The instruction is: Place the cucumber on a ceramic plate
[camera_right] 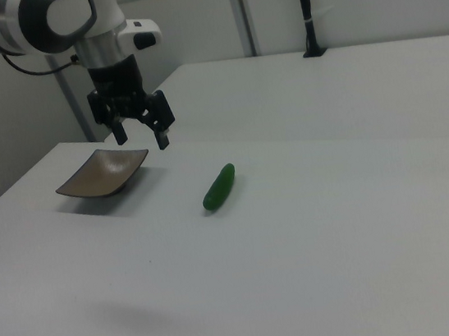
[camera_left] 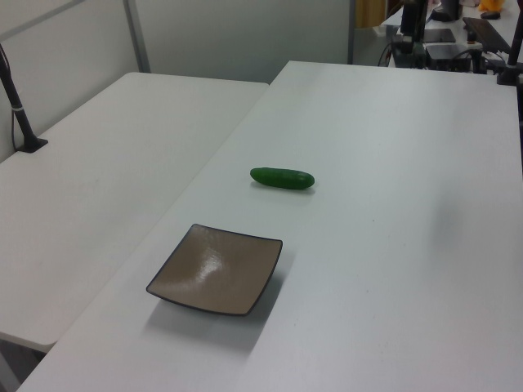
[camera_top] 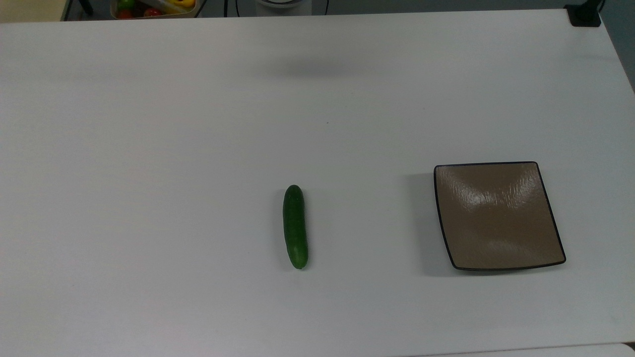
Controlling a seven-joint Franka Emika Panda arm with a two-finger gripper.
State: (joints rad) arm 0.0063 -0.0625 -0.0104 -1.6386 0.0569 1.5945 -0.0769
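White and matte, the bench [camera_top: 149,148] carries just two things, and they lie well apart. Going near to far in the top view, the cucumber [camera_top: 295,226] lies towards the near edge, about midway along it, its length running from near edge to far edge with nothing touching it. The ceramic plate [camera_top: 498,215] sits level with it, closer to the bench's edge on the top view's right, flat and bare. Farther back, in the right view, the gripper [camera_right: 141,136] hangs in the air well above the bench, fingers spread apart and holding nothing, pointing down. Beyond the far edge a box of coloured produce [camera_top: 154,7] stands off the bench. By my reading the task is at its very start: the reach for the cucumber is the step in hand and no grasp is made yet. The next move calls for bringing the spread fingers down over the cucumber's middle, turned to close across its narrow width.
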